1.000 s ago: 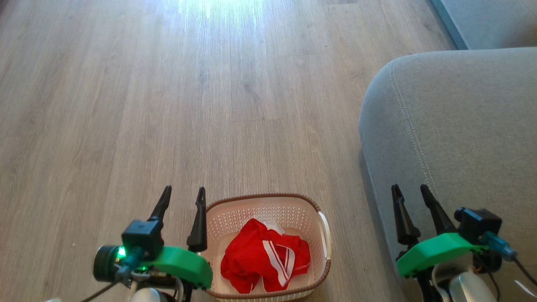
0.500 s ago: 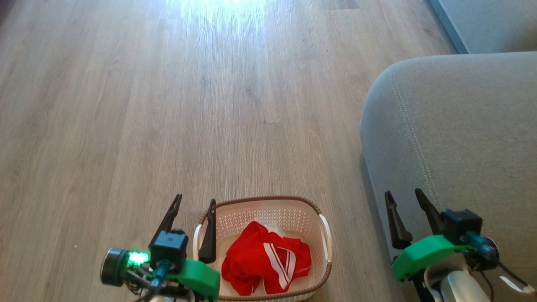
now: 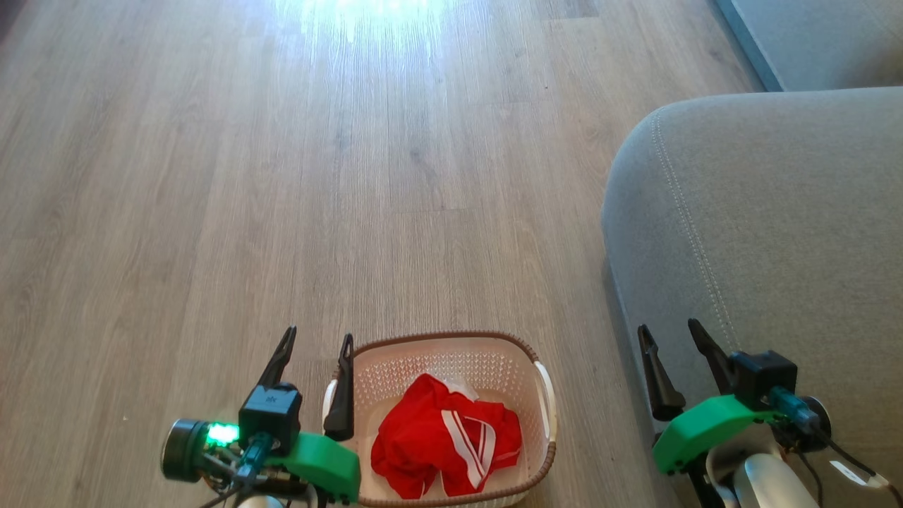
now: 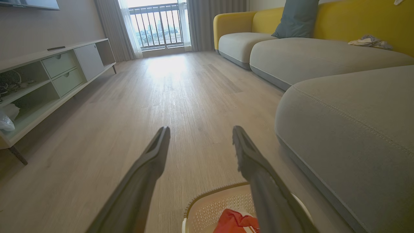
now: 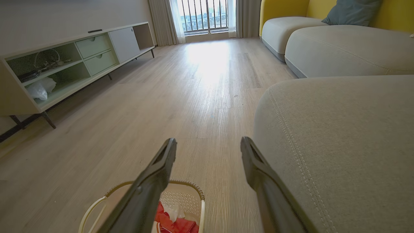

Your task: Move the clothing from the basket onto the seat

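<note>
Red clothing [image 3: 444, 451] right of left gripper [image 3: 319, 333]

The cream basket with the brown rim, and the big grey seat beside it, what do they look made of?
Cream perforated basket: apparently moulded plastic, smooth; regular small holes in its walls, with a brown braided-looking rim, possibly plastic too.
Large grey seat: woven upholstery fabric, matte; fine texture and a pale double stitched seam.
</note>
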Robot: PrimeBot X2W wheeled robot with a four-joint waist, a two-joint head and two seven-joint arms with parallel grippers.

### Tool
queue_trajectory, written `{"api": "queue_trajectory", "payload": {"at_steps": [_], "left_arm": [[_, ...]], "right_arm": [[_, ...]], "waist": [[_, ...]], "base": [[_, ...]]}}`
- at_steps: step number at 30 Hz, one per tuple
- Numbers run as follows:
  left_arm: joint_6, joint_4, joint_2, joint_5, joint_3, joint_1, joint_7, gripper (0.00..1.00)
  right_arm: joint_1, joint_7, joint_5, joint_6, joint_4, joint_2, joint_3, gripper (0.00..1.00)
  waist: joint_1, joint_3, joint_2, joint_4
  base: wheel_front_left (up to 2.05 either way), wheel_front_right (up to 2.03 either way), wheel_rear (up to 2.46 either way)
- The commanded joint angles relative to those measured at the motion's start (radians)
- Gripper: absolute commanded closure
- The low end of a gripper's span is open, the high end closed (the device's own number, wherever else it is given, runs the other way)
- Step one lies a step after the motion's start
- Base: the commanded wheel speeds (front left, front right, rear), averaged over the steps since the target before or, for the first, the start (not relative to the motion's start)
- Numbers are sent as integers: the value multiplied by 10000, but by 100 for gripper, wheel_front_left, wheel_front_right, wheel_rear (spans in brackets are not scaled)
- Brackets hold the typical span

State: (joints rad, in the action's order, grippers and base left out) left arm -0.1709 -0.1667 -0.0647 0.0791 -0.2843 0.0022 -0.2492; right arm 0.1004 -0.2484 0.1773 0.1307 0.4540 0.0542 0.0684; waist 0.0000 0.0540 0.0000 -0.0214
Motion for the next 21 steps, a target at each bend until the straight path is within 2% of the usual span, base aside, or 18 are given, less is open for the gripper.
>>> {"api": "queue_trajectory", "payload": {"at_steps": [1,13,16,21], "left_arm": [[28,299,76,-86,390,-278,-126,0],[252,-44,140,-43,448,-255,-126,0],[157,-116,142,346,498,-308,-126,0],[616,-548,143,402,422,-927,-126,0]], "right_arm": [[560,-134,41,0,-281,-39,243,0],[563,-134,40,0,-245,-39,238,0],[598,-134,66,0,-389,-39,319,0],[826,-134,-164,0,-805,-40,298,0]], "waist": [[0,-1,0,-6],[0,-445,0,-169],[0,-835,0,-319],[0,-2161,0,-508]], "base": [[0,0,0],[0,0,0],[0,0,0],[0,0,0]]}}
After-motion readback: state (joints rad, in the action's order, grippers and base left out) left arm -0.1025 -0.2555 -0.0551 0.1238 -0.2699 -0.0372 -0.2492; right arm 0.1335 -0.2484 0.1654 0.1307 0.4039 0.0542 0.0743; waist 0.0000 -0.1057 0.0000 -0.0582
